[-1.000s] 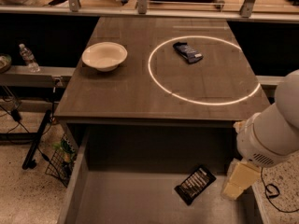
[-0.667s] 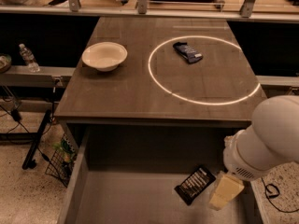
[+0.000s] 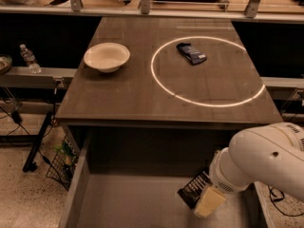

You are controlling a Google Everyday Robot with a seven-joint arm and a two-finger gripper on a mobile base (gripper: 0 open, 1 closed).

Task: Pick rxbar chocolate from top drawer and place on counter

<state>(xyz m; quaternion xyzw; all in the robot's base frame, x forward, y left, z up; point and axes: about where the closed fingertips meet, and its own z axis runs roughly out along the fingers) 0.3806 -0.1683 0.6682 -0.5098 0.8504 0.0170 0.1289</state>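
The rxbar chocolate [image 3: 191, 190], a flat black wrapper with pale printed lines, lies on the floor of the open top drawer [image 3: 123, 203] near its right side. My gripper [image 3: 207, 204] reaches down into the drawer from the right, right at the bar's right edge and over part of it. The white arm [image 3: 266, 160] hides the rest of the bar. The counter [image 3: 133, 94] is the wood-grain tabletop behind the drawer, marked with a bright white circle [image 3: 207, 70].
A dark blue crumpled wrapper [image 3: 191, 52] lies inside the circle. A white bowl [image 3: 107, 56] stands on the counter's left. A water bottle [image 3: 29, 58] stands on a ledge at the left. A wire basket [image 3: 61, 167] sits on the floor left of the drawer.
My arm has swung left and lower into the drawer. The gripper has gone from right of the bar to over its right edge. The bar has not moved.
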